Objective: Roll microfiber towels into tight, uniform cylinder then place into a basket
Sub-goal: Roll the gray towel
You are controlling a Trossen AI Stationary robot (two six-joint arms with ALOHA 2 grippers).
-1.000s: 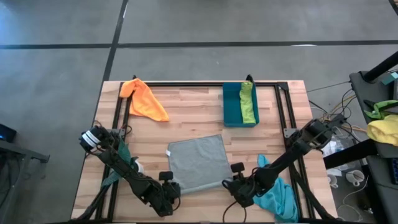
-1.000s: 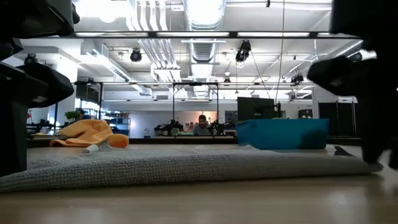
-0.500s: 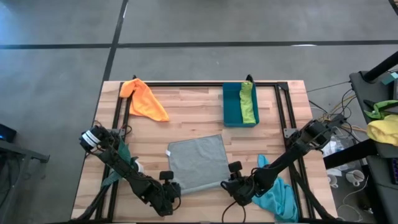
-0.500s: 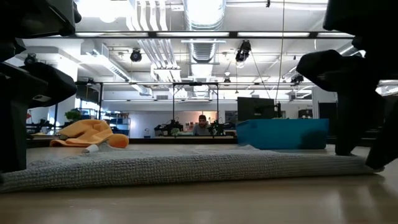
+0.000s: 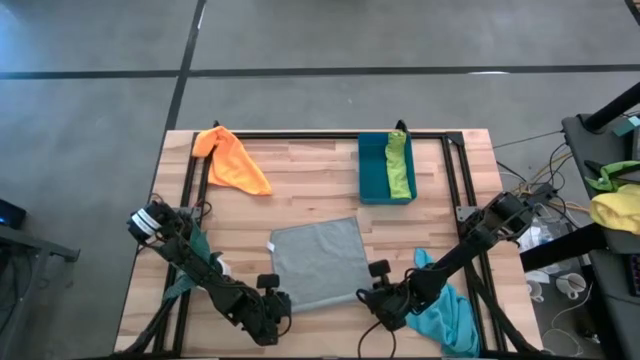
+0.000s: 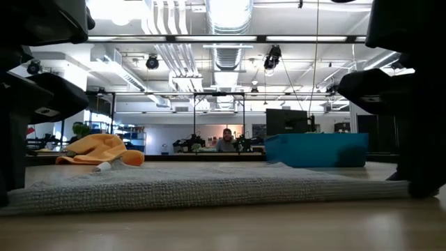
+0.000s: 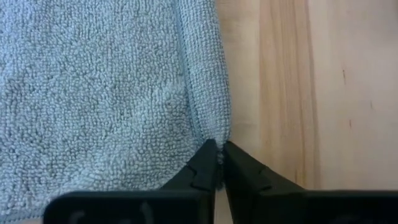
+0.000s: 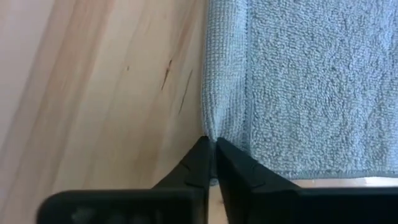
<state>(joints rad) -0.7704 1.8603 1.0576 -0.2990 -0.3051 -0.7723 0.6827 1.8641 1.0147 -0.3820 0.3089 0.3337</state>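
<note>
A grey towel (image 5: 316,264) lies spread flat at the table's near middle. My left gripper (image 5: 283,306) is shut on its near left corner and my right gripper (image 5: 367,297) on its near right corner. An orange towel (image 5: 232,160) lies crumpled at the far left. The teal-blue basket (image 5: 374,170) stands at the far right with a lime green towel (image 5: 399,166) inside. A turquoise towel (image 5: 447,316) lies in a heap under my right arm. My left gripper pinches the grey towel's hemmed edge (image 7: 211,127) at the near left corner between its two fingertips, slanting down from the table's left. The hem puckers at the tips, and the towel lies flat on the table. My right gripper pinches the hemmed edge (image 8: 212,124) just by the near right corner between its fingertips, slanting down from the table's right. The hem gathers slightly at the tips. The towel stays flat on the wood.
A black metal frame (image 5: 300,134) runs along the table's far, left and right sides. A dark teal cloth (image 5: 196,252) shows under my left arm. Bare wood lies between the grey towel and the basket. A yellow and green heap (image 5: 618,205) sits off the table's right.
My right gripper has come down a little onto the towel's near right corner and has shut there; half a second ago its fingers stood apart in the low view. The towel's right end, slightly raised before, now lies flat.
</note>
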